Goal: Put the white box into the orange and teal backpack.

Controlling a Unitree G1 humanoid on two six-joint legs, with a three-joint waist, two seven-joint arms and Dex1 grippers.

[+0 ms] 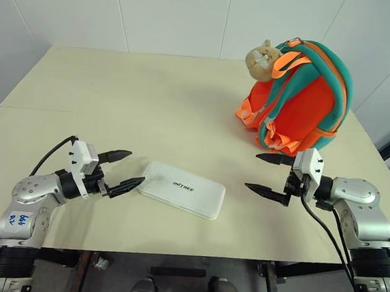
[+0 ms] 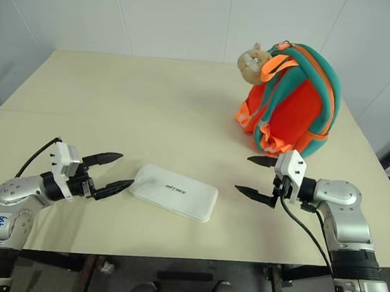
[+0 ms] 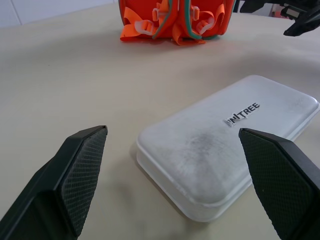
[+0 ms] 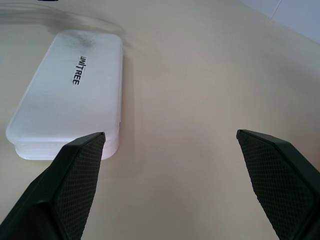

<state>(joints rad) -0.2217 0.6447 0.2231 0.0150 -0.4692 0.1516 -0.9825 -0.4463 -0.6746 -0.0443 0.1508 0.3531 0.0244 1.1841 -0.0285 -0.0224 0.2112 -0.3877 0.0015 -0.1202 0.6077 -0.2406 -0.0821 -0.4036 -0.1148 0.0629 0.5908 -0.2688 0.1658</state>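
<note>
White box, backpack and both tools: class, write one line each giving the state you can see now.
white box: lying flat on the table, lid closed, not held.
orange and teal backpack: standing upright, straps facing the robot; opening not visible.
left tool: open, empty, beside the box's end.
right tool: open, empty, in front of the backpack.

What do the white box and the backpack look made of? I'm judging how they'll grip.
White box: probably matte plastic, a rigid shell with rounded edges and a seam. Orange and teal backpack: likely soft, padded fabric with webbing loops; the exact textile is unclear.
</note>
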